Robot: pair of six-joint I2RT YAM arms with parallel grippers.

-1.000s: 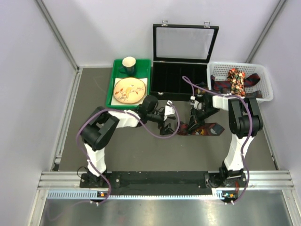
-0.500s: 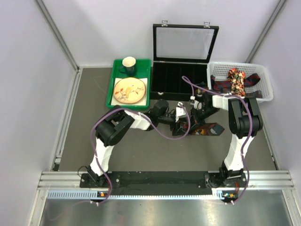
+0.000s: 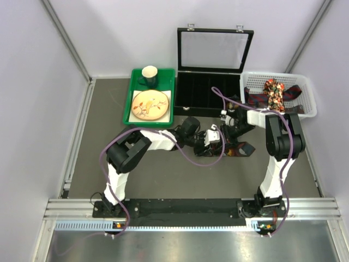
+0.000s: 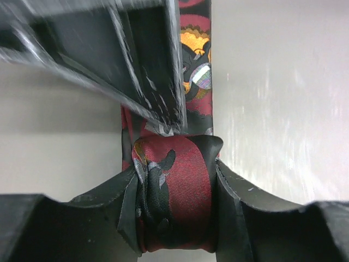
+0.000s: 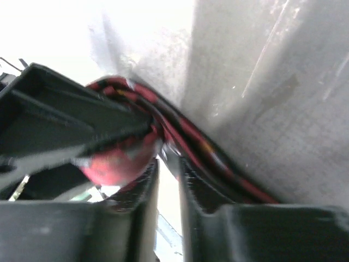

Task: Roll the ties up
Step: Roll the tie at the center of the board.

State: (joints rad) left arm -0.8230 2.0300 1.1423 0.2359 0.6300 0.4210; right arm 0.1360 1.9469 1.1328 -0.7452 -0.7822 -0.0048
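Top external view: both grippers close together right of centre on the grey table, in front of an open black compartmented case. Clamped between the left gripper fingers, a tight roll of a dark maroon patterned fabric necktie. Unrolled remainder flat on the table, running away from the roll beneath the right gripper. Right jaws almost together, only a thin bright slit between. Layered necktie edge curving past the fingertips; pinched or merely touched, cannot tell. Heaped in a white plastic basket at far right, a bright red-orange floral tie and dark striped ties.
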